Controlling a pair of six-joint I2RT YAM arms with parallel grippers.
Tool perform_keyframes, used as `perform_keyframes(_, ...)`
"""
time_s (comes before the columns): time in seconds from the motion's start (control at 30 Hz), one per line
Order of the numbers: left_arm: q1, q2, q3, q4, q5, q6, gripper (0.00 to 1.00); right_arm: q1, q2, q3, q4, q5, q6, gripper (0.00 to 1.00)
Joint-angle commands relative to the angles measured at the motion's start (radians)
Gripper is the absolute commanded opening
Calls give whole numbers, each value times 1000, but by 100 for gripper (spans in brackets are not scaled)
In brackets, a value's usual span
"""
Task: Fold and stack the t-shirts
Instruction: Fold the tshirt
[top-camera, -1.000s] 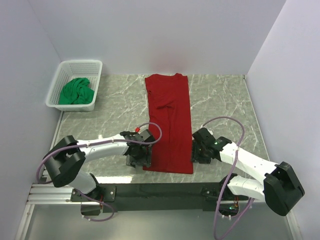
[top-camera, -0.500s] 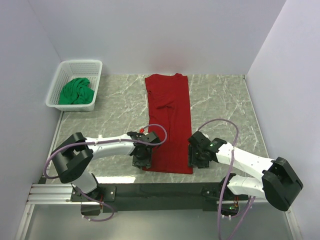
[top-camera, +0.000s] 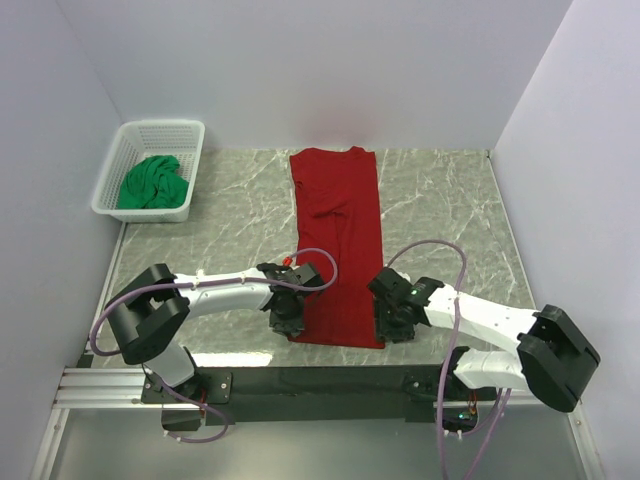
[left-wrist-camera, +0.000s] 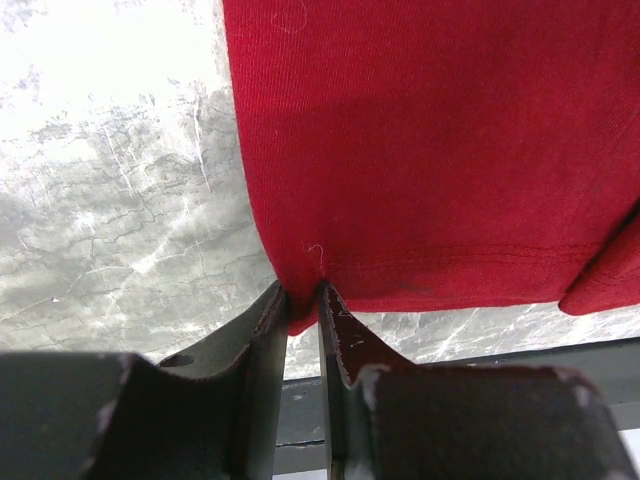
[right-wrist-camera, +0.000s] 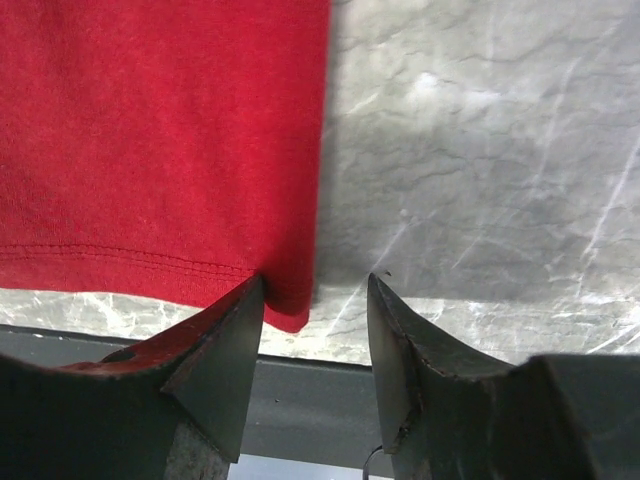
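The deep red t-shirt (top-camera: 338, 240) lies as a long folded strip down the middle of the table, hem toward the arms. My left gripper (top-camera: 288, 318) is at the hem's near left corner; in the left wrist view its jaws (left-wrist-camera: 302, 295) are still slightly open around that corner of red fabric (left-wrist-camera: 430, 150). My right gripper (top-camera: 390, 322) is at the near right corner, and in the right wrist view its fingers (right-wrist-camera: 315, 290) stand apart around the corner of the red t-shirt (right-wrist-camera: 160, 140). The bright green t-shirt (top-camera: 152, 183) lies bunched in the white basket (top-camera: 160, 130).
The basket sits at the far left corner by the left wall. A black rail (top-camera: 320, 380) carrying both arm bases runs along the near table edge, just beyond the hem. Bare marble table (top-camera: 440, 200) lies right of the shirt.
My left gripper slid right onto the hem corner and nearly shut on it. The right gripper moved nearer to the right hem corner, still open.
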Motion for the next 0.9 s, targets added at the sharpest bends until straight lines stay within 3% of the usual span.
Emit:
perform_keyframes(0.0,-8,22,8,14,-9,7,24,30,39,10,-6,-32,13,52)
perform_keyframes(0.13,-8,19,2,15,-4,7,24,48,79,7,-2,-45,12,46)
perform_keyframes(0.33,-8,7,-8,6,1,7,22,50,65,-1,-32,-23,24,25)
perform_keyframes(0.5,-8,-31,-34,-14,21,4,9,50,36,-1,-75,-19,13,0)
perform_keyframes(0.63,-15,-80,-66,-41,50,-10,1,50,-6,0,-115,-40,1,0)
perform_keyframes(0.87,-115,-192,-133,-126,139,-73,1,53,-92,-13,-216,-147,-39,0)
